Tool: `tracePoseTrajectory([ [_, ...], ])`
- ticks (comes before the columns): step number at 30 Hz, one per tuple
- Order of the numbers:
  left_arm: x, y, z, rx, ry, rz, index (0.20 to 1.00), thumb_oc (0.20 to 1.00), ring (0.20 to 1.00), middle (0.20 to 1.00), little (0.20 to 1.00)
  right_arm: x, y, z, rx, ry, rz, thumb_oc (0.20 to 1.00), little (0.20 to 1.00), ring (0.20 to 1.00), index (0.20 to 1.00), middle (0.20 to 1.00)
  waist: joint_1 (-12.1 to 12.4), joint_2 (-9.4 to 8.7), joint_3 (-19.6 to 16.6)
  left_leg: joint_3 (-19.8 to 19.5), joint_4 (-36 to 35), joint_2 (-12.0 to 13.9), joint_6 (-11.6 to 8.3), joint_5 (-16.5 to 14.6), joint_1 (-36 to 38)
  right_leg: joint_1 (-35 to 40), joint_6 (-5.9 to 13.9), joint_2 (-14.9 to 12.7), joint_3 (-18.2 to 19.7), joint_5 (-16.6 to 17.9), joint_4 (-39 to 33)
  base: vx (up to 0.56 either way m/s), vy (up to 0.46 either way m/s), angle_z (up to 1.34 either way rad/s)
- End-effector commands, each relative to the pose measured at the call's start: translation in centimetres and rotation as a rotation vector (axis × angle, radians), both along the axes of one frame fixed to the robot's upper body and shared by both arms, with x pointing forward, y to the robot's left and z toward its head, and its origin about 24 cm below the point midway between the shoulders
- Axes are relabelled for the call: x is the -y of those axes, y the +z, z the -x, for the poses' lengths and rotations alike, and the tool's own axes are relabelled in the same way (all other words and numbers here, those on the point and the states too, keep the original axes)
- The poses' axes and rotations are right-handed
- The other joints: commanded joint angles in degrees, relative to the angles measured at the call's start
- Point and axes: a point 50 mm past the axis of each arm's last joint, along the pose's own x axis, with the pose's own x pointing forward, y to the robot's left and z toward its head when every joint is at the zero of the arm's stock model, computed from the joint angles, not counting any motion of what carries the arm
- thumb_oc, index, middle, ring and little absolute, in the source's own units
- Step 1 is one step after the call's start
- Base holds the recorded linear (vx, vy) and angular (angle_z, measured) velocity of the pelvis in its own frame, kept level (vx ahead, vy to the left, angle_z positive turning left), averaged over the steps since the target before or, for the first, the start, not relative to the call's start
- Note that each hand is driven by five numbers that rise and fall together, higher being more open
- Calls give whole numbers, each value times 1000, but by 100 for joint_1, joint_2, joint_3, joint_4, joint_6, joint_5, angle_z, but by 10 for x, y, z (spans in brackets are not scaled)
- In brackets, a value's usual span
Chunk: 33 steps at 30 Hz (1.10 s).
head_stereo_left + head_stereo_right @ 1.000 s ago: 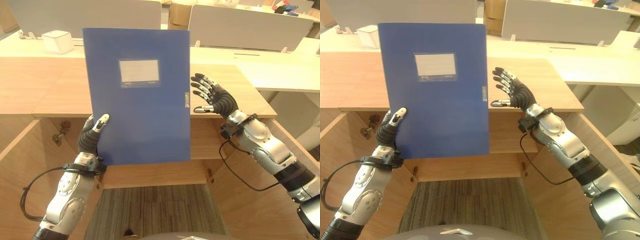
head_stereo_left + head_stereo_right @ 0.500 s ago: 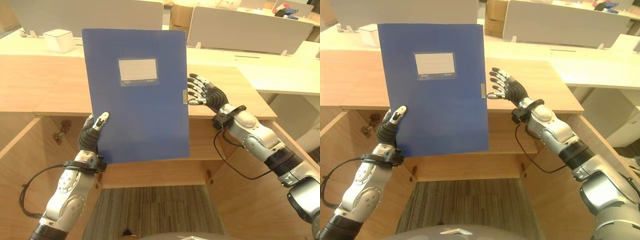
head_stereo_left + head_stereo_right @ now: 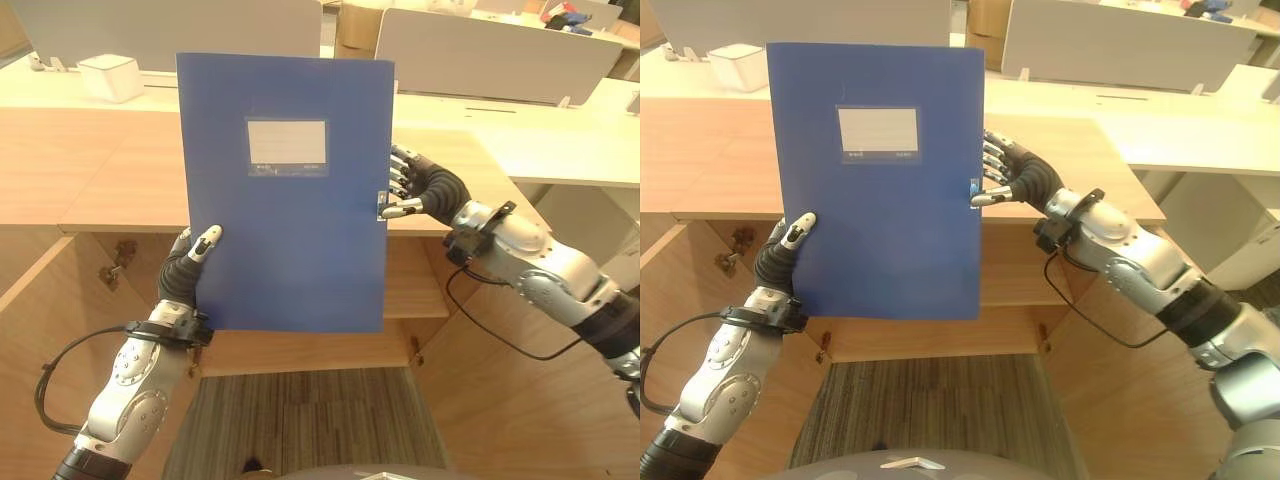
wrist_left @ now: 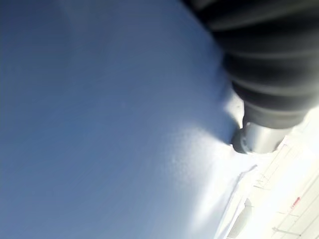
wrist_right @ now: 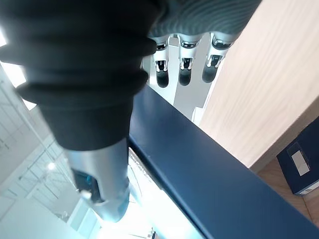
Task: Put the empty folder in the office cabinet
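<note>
The blue folder (image 3: 285,200) stands upright in front of me, its white label facing me, above the open cabinet (image 3: 90,170). My left hand (image 3: 183,272) is shut on its lower left corner, thumb on the front, fingers hidden behind. My right hand (image 3: 432,190) is at the folder's right edge by the small clasp. Its thumb tip lies at the front and its straight fingers (image 5: 184,69) reach behind, with the folder's edge (image 5: 199,169) between them and a gap on the finger side. The left wrist view shows the folder's blue face (image 4: 99,124) close up.
The wooden cabinet has both doors swung open, left door (image 3: 40,330) and right door (image 3: 520,400), with a shelf (image 3: 410,290) inside. Behind it run pale desks with grey dividers (image 3: 480,55) and a white box (image 3: 110,75). Grey carpet (image 3: 300,420) lies below.
My right hand has moved left from beside the folder to its right edge, thumb now at the clasp. The folder has shifted slightly right. The left hand keeps its hold.
</note>
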Motion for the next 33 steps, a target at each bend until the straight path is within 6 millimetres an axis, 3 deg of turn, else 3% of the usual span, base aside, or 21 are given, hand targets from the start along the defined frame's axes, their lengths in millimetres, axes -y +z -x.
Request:
tracePoseTrajectory([
  [1,10,34,-3,194,-75,-66,200,200,200,200,200,-9,30,7,94,106,-38,1000,1000,1000,1000,1000,78,33,-267,-218,-49,66,-132,-504,202,-206,324,-350,18,266,107,5,-1,-3],
  [8,7,37,-2,211,-68,-79,200,200,200,200,200,-9,30,13,93,132,-23,1000,1000,1000,1000,1000,57,33,-286,-198,-49,84,-151,-499,206,-207,327,-345,20,260,101,0,0,-2],
  [10,11,41,-3,233,-73,-85,200,200,200,200,200,-23,22,3,51,125,-42,1000,1000,1000,1000,1000,87,42,-286,-197,-49,104,-154,-500,214,-199,314,-340,30,259,91,0,0,0],
  [12,10,41,-3,233,-72,-85,200,200,200,200,200,-23,22,3,51,126,-41,1000,1000,1000,1000,1000,80,43,-285,-196,-49,104,-155,-500,215,-198,314,-339,30,259,91,-3,-2,-2],
  [18,18,47,-9,266,-51,-88,200,200,200,200,200,-65,5,-29,-46,44,-168,1000,1000,1000,1000,1000,182,67,-251,-223,-49,123,-145,-491,209,-188,264,-323,22,243,92,-3,-2,-1],
  [23,21,45,-13,262,-25,-99,200,200,200,200,200,-87,-11,-37,-89,1,-212,1000,1000,1000,1000,1000,247,98,-215,-260,-49,111,-121,-492,184,-186,237,-317,12,243,82,2,-2,2],
  [24,22,43,-13,251,-23,-93,200,200,200,200,200,-89,-15,-37,-94,-8,-225,395,395,395,395,395,259,112,-203,-266,-49,107,-116,-490,178,-188,234,-318,6,244,82,5,-2,4],
  [25,23,37,-14,229,-21,-83,200,200,200,200,200,-92,-25,-35,-115,-20,-241,200,200,200,200,200,277,123,-184,-271,-49,98,-108,-487,165,-193,233,-320,0,246,83,0,0,0],
  [30,16,13,-14,125,30,-71,200,200,200,200,200,-82,-44,-12,-41,-26,-245,200,200,200,200,200,275,204,-116,-292,-49,79,-78,-504,125,-210,240,-347,-21,231,76,0,1,1],
  [33,1,-5,-10,53,126,-72,200,200,200,200,200,-56,-64,0,22,-131,-197,200,200,200,200,200,284,259,-79,-334,-49,55,-56,-503,72,-219,253,-376,-56,218,74,-8,-2,5],
])
